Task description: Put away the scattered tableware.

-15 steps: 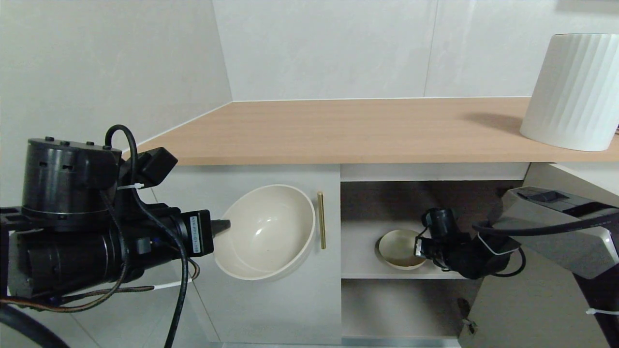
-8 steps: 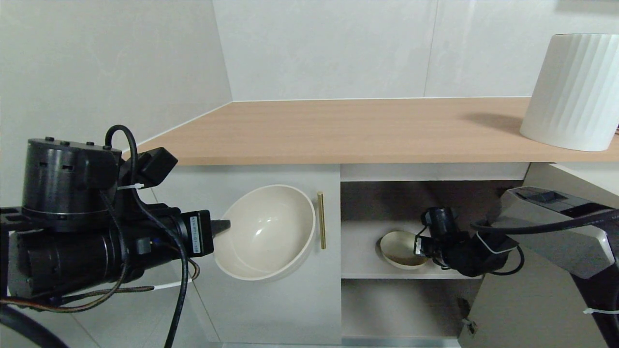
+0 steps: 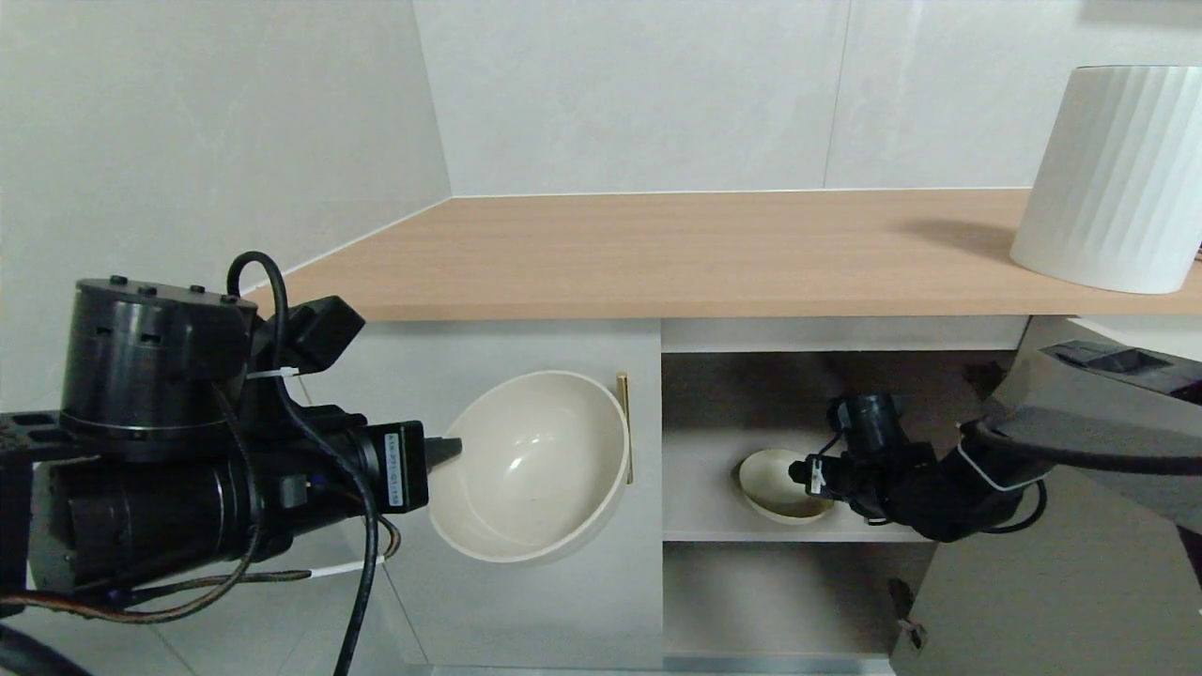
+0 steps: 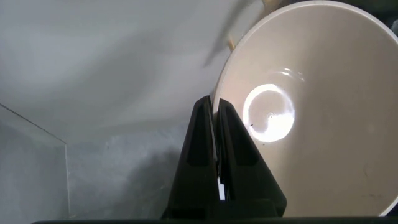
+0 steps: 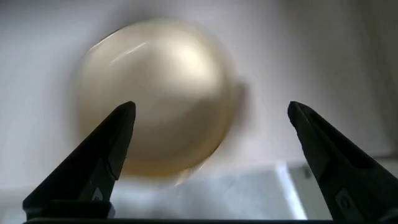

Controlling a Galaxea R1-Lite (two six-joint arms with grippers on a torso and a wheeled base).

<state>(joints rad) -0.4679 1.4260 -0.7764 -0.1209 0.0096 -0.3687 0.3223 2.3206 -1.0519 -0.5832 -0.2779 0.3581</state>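
Observation:
My left gripper (image 3: 449, 449) is shut on the rim of a large cream bowl (image 3: 529, 467), held tilted in the air in front of the closed cabinet door. In the left wrist view its fingers (image 4: 214, 134) pinch the bowl (image 4: 311, 106) at its edge. A smaller cream bowl (image 3: 781, 483) rests on the upper shelf (image 3: 700, 512) of the open cabinet compartment. My right gripper (image 3: 815, 477) stands open just in front of it; in the right wrist view the small bowl (image 5: 155, 102) lies beyond the spread fingers (image 5: 102, 155), untouched.
A wooden countertop (image 3: 676, 253) runs above the cabinet, with a white ribbed container (image 3: 1113, 178) at its right end. A brass handle (image 3: 625, 427) runs down the closed door. The open right door (image 3: 1099, 413) stands beside my right arm. A lower shelf (image 3: 779, 601) lies beneath.
My left gripper has moved a little right and down with the large bowl. My right gripper has let go of the small bowl and opened; the small bowl now rests on the shelf.

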